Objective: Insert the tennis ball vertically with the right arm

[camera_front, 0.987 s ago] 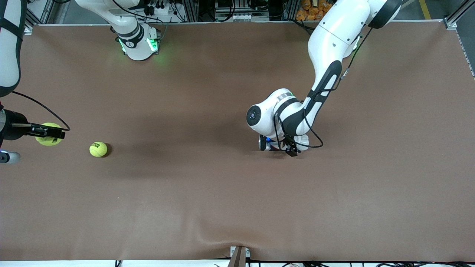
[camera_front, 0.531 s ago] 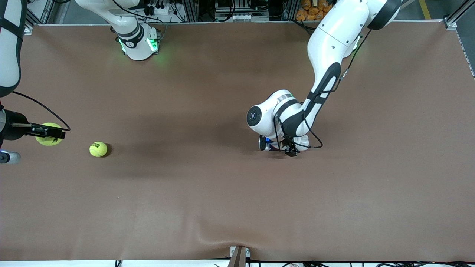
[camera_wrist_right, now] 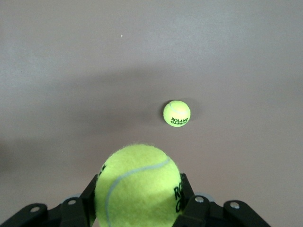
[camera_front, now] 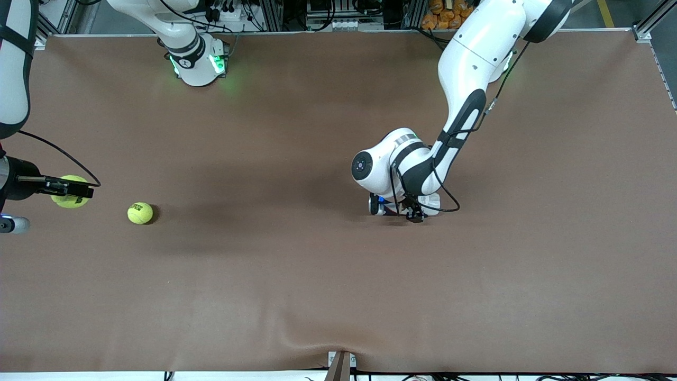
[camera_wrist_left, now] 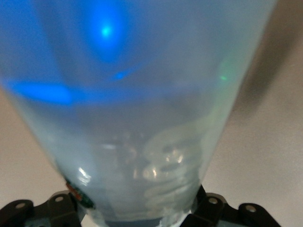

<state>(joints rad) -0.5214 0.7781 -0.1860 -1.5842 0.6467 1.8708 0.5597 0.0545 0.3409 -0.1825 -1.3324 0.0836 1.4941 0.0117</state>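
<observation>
My right gripper (camera_front: 71,191) is shut on a yellow-green tennis ball (camera_front: 67,196) and holds it above the brown table at the right arm's end. In the right wrist view the ball (camera_wrist_right: 137,182) sits between the black fingers of the right gripper (camera_wrist_right: 138,201). A second tennis ball (camera_front: 140,212) lies on the table close by and also shows in the right wrist view (camera_wrist_right: 176,113). My left gripper (camera_front: 414,214) is low over the middle of the table, shut on a clear plastic tube (camera_wrist_left: 142,118) that fills the left wrist view, where the left gripper (camera_wrist_left: 137,215) grips the tube's lower part.
The brown cloth-covered table (camera_front: 317,291) has a wrinkle at its edge nearest the front camera. The left arm's elbow (camera_front: 381,166) hangs over the table's middle. The right arm's base (camera_front: 198,63) stands at the table's edge by the robots.
</observation>
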